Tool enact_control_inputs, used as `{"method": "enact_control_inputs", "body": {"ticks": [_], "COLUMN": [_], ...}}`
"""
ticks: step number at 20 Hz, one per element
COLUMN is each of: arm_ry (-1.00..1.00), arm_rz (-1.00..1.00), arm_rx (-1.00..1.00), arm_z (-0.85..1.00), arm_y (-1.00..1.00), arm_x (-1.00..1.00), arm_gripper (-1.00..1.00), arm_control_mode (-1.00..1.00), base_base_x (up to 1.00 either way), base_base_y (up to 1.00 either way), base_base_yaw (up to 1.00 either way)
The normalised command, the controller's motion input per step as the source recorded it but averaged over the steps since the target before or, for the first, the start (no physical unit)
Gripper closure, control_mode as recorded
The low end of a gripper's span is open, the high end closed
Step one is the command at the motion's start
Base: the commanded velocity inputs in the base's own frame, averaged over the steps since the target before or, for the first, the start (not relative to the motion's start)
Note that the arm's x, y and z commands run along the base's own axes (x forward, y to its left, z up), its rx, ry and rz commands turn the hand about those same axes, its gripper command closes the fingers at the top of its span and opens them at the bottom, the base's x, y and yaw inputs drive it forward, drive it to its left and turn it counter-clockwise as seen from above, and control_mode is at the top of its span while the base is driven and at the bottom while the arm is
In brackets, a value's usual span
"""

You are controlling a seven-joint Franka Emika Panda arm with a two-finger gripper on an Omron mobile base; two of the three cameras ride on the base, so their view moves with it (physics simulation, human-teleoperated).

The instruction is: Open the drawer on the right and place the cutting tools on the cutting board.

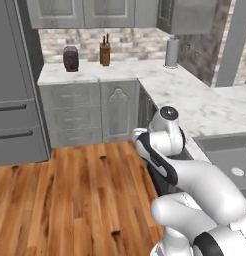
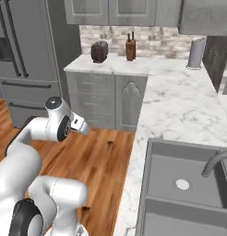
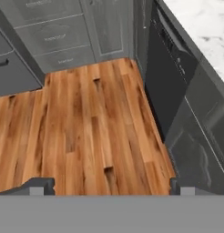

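Observation:
My gripper (image 3: pixel 111 186) is open, its two dark fingertips (image 3: pixel 43 184) wide apart with nothing between them. It hangs over the wooden floor (image 3: pixel 86 118) and looks down along the dark appliance front (image 3: pixel 170 91) under the counter. The arm is folded close to the base, with the hand (image 2: pixel 80 124) held low beside the counter's edge. The drawer, the cutting tools and the cutting board are out of view.
A marble counter (image 1: pixel 195 100) runs along the right, with a sink (image 2: pixel 189 184) in it. At the back stand a dark toaster (image 1: pixel 70 58), a knife block (image 1: pixel 105 52) and a paper towel roll (image 1: pixel 171 52). A grey fridge (image 1: pixel 15 90) stands at left.

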Motion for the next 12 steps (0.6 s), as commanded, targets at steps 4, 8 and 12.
{"method": "enact_control_inputs", "body": {"ticks": [4, 8, 12], "arm_ry": [0.0, 0.0, 0.0], "arm_rz": [0.0, 0.0, 0.0], "arm_rx": [0.0, 0.0, 0.0], "arm_z": [0.0, 0.0, 0.0], "arm_y": [0.0, 0.0, 0.0], "arm_x": [0.0, 0.0, 0.0], "arm_gripper": [-1.0, -1.0, -1.0], "arm_control_mode": [1.0, 1.0, 1.0], "base_base_x": [1.0, 0.99, 0.7], "base_base_y": [-0.11, -0.14, -0.14], "base_base_yaw": [0.02, 0.13, 0.39]}}
